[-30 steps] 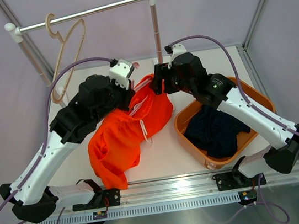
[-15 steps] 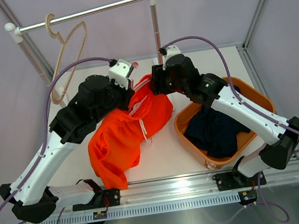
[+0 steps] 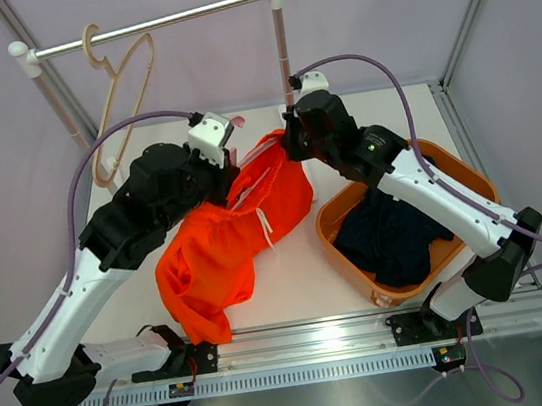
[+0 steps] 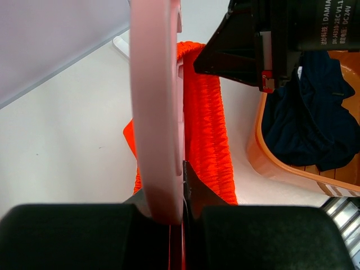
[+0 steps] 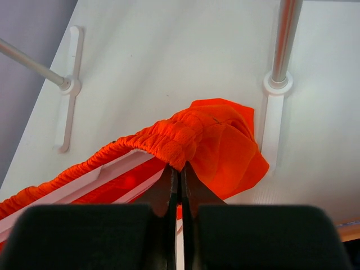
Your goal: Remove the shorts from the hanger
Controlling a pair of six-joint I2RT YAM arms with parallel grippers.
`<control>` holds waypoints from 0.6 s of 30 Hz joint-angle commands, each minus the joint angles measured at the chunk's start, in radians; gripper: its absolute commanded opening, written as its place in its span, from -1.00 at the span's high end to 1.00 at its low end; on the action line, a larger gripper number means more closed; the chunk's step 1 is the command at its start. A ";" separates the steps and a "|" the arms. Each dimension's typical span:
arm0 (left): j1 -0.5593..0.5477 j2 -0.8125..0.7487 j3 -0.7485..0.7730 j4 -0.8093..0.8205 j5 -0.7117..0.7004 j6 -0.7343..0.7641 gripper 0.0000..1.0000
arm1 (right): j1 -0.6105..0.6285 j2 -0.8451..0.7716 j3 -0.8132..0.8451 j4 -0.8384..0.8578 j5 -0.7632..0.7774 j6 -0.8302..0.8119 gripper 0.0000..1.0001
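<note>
One pair of shorts lay inside the basket. The other pair was held up above the table just left of the basket, its waistband at the far end. There the right gripper and, further left, the left gripper met it, with the hanger alongside the waistband. The rack stood behind the basket, and a spare hanger hung on its rail, well left of the basket.

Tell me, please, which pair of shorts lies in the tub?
The dark navy pair lies in the orange tub; the orange pair is outside it.
</note>
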 commanded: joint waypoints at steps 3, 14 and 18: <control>-0.004 -0.052 0.000 0.058 0.068 -0.008 1.00 | 0.000 0.042 0.128 -0.050 0.168 -0.041 1.00; -0.013 -0.100 -0.014 0.056 0.143 -0.026 1.00 | -0.147 0.116 0.219 -0.118 0.147 -0.049 1.00; -0.015 -0.109 -0.010 0.056 0.172 -0.026 1.00 | -0.193 0.128 0.211 -0.124 0.135 -0.048 1.00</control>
